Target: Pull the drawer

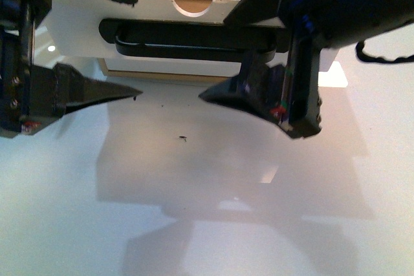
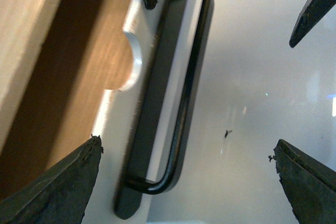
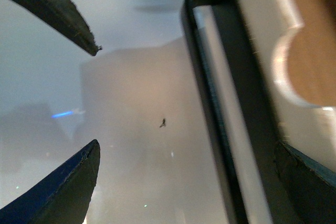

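A small dark speck (image 1: 183,138) lies on the glossy white tabletop (image 1: 213,224), nearest the camera. Beyond it both arms reach forward. The left gripper (image 1: 136,48) and the right gripper (image 1: 215,59) are each spread wide and grip nothing; in the front view each has one finger above and one below the long black bar handle (image 1: 181,33). Farthest back sits the wide white-fronted drawer (image 1: 77,27), with brown wood showing behind its half-round notch (image 1: 194,6).
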